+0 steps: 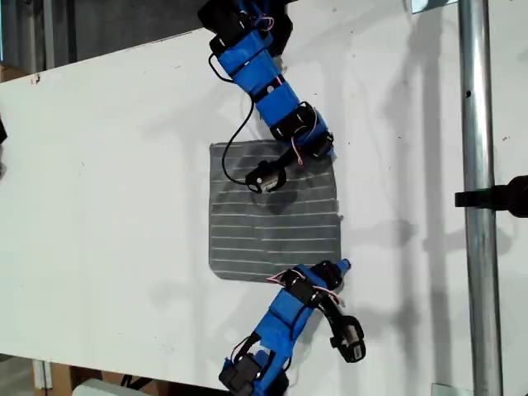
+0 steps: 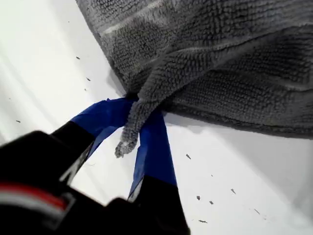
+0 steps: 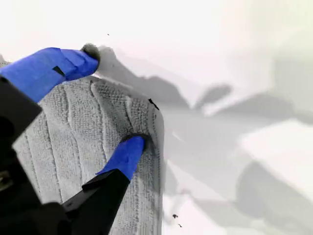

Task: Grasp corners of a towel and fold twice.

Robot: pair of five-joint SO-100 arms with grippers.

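Grey towel (image 1: 275, 214) corner in my first tool (image 2: 134, 122), table (image 1: 107, 206) around.

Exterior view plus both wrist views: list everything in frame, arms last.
towel: 1, grey with thin white stripes, lying on the middle of the table in the exterior view
table: 1, white, under everything
pole: 1, bare metal, running top to bottom along the exterior view's right
fitting: 1, black, on the pole
arms: 2, blue and black; one comes in from the exterior view's top and the other from its bottom, each ending at a towel corner on the exterior view's right
my first gripper: 1, blue fingers, shut on a towel corner
my second gripper: 1, blue fingers, jaws apart across another towel corner
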